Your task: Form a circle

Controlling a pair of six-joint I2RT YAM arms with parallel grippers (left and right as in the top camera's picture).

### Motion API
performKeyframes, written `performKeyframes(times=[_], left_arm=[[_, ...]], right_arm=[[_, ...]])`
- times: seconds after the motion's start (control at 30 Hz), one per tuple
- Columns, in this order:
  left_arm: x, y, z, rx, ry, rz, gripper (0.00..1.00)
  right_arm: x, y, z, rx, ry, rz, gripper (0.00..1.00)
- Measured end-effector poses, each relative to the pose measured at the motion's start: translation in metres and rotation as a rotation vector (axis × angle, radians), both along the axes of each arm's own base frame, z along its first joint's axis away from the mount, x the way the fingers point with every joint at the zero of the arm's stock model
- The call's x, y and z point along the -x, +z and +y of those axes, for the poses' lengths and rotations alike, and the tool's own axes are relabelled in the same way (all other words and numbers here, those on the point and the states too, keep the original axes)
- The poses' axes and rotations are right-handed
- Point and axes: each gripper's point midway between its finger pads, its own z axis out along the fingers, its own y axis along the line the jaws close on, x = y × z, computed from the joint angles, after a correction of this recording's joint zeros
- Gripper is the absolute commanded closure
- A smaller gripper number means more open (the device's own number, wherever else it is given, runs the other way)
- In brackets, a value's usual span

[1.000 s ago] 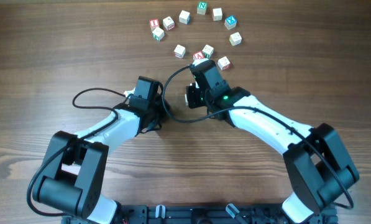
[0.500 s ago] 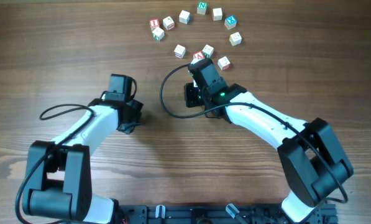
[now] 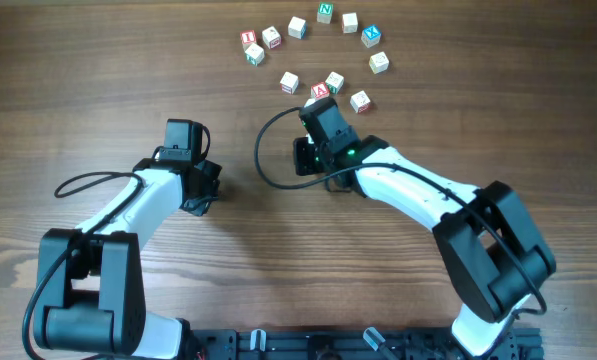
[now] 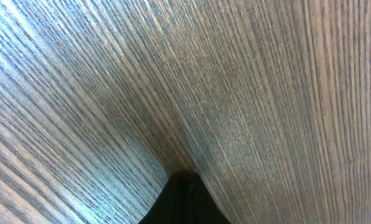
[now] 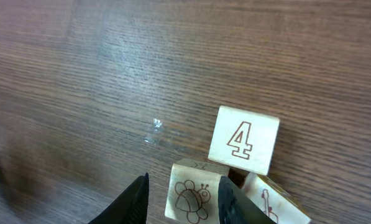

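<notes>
Pale wooden letter cubes lie in a loose arc at the table's far side, from a red-lettered cube (image 3: 247,38) over a green one (image 3: 324,12) to a cube (image 3: 378,62) on the right. Four more cluster lower: (image 3: 289,81), (image 3: 334,81), (image 3: 359,100). My right gripper (image 3: 316,103) stands open around a cube with a bee drawing (image 5: 191,198); its right finger touches the cube and a gap shows on the left. A cube marked 4 (image 5: 244,140) lies just beyond. My left gripper (image 4: 184,182) is shut and empty over bare wood, left of the middle.
Another cube (image 5: 275,202) leans against the bee cube on the right. A black cable (image 3: 263,150) loops off the right wrist, and a second cable (image 3: 93,180) trails from the left arm. Wood-grain table (image 3: 458,100) all around.
My right gripper has opened around the bee cube. My left arm has swung left, away from the middle, still shut.
</notes>
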Motion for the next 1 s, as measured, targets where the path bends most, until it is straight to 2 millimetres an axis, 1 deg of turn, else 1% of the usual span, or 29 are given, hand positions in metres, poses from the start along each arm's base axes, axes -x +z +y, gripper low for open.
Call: performKeyframes(times=[0.23, 0.33, 0.43, 0.53, 0.7, 1.0], left_arm=[[0.0, 0.0, 0.0002, -0.001, 0.0, 0.0, 0.96], [0.0, 0.0, 0.002, -0.011, 0.003, 0.0, 0.96], [-0.0001, 0.0002, 0.0027, -0.014, 0.004, -0.001, 0.96], [-0.0001, 0.0002, 0.0027, -0.014, 0.004, -0.001, 0.96], [0.0, 0.0001, 0.0028, -0.015, 0.004, -0.001, 0.96], [0.0005, 0.0003, 0.0042, -0.023, 0.006, 0.003, 0.96]], right_arm=[[-0.0009, -0.0011, 0.0006, -0.001, 0.0, -0.001, 0.63], [-0.0009, -0.0011, 0.0006, -0.001, 0.0, -0.001, 0.66], [-0.0008, -0.0012, 0.0005, -0.002, -0.003, 0.0, 0.66], [-0.0008, -0.0012, 0.0005, -0.002, -0.003, 0.001, 0.65], [0.0001, -0.0029, -0.0028, 0.013, -0.013, 0.007, 0.6], [-0.0002, -0.0033, -0.0039, 0.019, -0.016, 0.005, 0.58]])
